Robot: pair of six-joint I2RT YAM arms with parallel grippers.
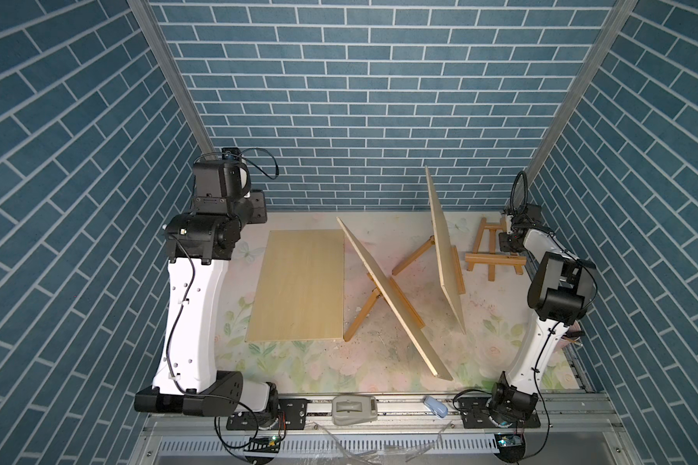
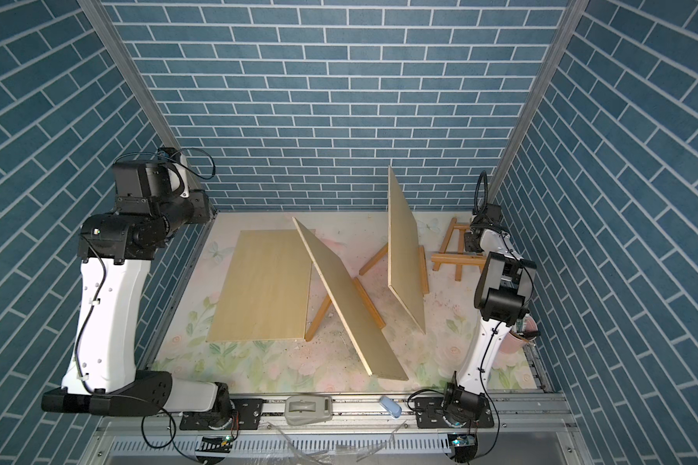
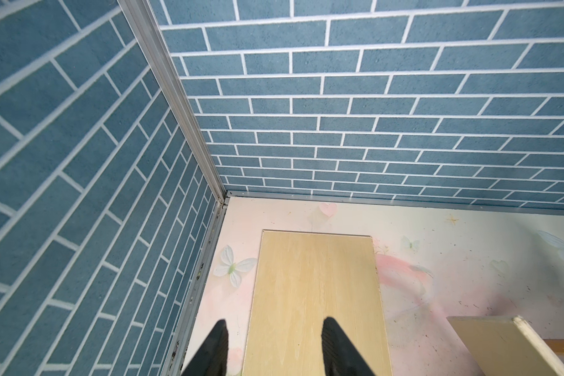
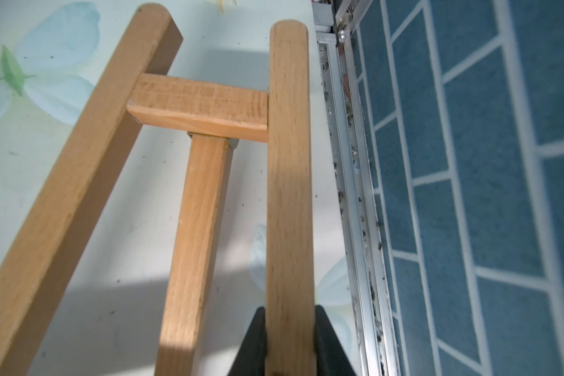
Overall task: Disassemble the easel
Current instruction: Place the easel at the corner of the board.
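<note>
A small bare wooden easel (image 1: pixel 494 261) lies flat at the back right of the table. My right gripper (image 4: pixel 289 309) is shut on one of its side legs (image 4: pixel 288 195), close to the right wall; in a top view it is at the easel's right side (image 2: pixel 470 243). Two more easels (image 1: pixel 361 310) (image 1: pixel 414 255) stand mid-table, each with a plywood board (image 1: pixel 391 298) (image 1: pixel 446 249) leaning on it. A third board (image 1: pixel 299 286) lies flat at the left. My left gripper (image 3: pixel 275 322) hangs open above that flat board's (image 3: pixel 316 293) far end, holding nothing.
Blue brick-patterned walls enclose the table on three sides, and a metal rail (image 4: pixel 355 195) runs right beside the held easel. A grey device (image 1: pixel 353 408) and a pale blue object (image 1: pixel 436 404) rest on the front rail. A pink cup (image 2: pixel 516 342) sits behind the right arm.
</note>
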